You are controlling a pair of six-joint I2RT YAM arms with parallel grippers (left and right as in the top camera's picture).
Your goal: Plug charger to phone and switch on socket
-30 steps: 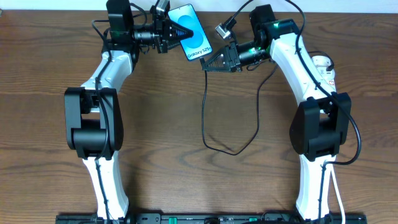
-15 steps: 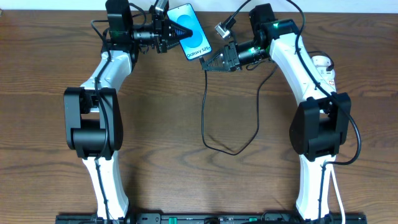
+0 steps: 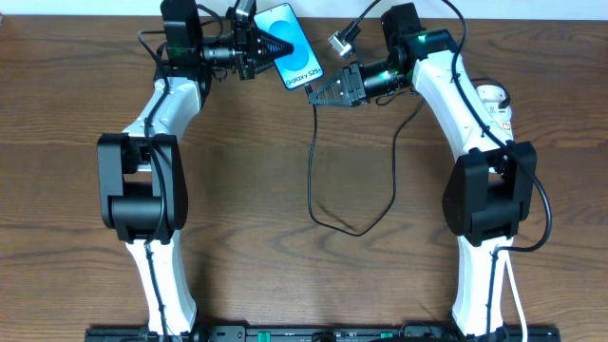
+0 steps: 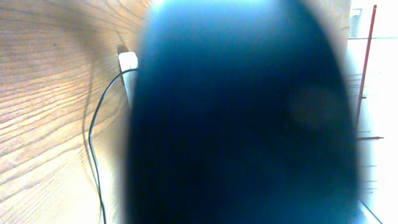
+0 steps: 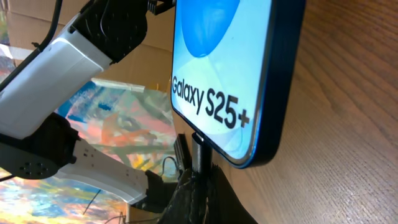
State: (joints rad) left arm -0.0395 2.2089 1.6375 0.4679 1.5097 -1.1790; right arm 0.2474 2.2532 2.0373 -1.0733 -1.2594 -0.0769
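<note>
Wood-grain worktop (image 3: 247,171), two arms reaching to the far edge. Left tool (image 3: 261,45) is clamped on the phone (image 3: 294,52), screen lit and facing up, "Galaxy S25+" readable. Right tool (image 3: 318,95) is closed on the charger (image 3: 311,171) at its plug end. Right wrist view: plug tip (image 5: 198,155) meets the phone's lower edge; can't tell if it's fully seated. Cable drops from the plug, loops across mid-worktop and runs back up beside the right arm. Socket (image 3: 491,95) lies at the right, partly under the right arm, well apart from the phone. Left wrist view is mostly blocked by a dark blur.
</note>
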